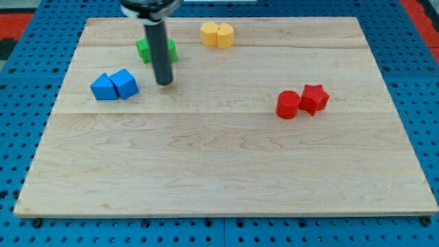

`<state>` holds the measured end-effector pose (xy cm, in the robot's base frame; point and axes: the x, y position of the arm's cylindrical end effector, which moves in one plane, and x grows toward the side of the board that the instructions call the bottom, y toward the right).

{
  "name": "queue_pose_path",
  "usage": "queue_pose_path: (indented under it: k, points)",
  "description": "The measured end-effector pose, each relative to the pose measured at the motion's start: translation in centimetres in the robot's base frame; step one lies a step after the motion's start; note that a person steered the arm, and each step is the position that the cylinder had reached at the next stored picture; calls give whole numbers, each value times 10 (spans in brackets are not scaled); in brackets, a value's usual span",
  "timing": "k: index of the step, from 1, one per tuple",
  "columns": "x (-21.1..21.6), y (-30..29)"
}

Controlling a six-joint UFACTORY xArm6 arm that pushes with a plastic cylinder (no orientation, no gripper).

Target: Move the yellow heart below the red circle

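The yellow heart (217,34) sits untouched near the board's top edge, well up-left of the red circle (288,105). The rod's tip (164,84), gripperless, rests beside the blue blocks (114,86); the approach apparently comes next, from behind the heart.

No readable text, labels, brands, numbers or signs anywhere in view. Wooden board (226,171): bare grain only. Coloured blocks: plain faces, no markings. Dark rod: unmarked. Blue perforated surround (14,89): holes only, no lettering.
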<state>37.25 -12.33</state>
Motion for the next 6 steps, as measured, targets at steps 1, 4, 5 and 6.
queue_pose_path:
  k: [1,4,5,6]
  points:
    - [-8,-16]
    - [-29,-6]
    - [-29,-6]
    - [-26,20]
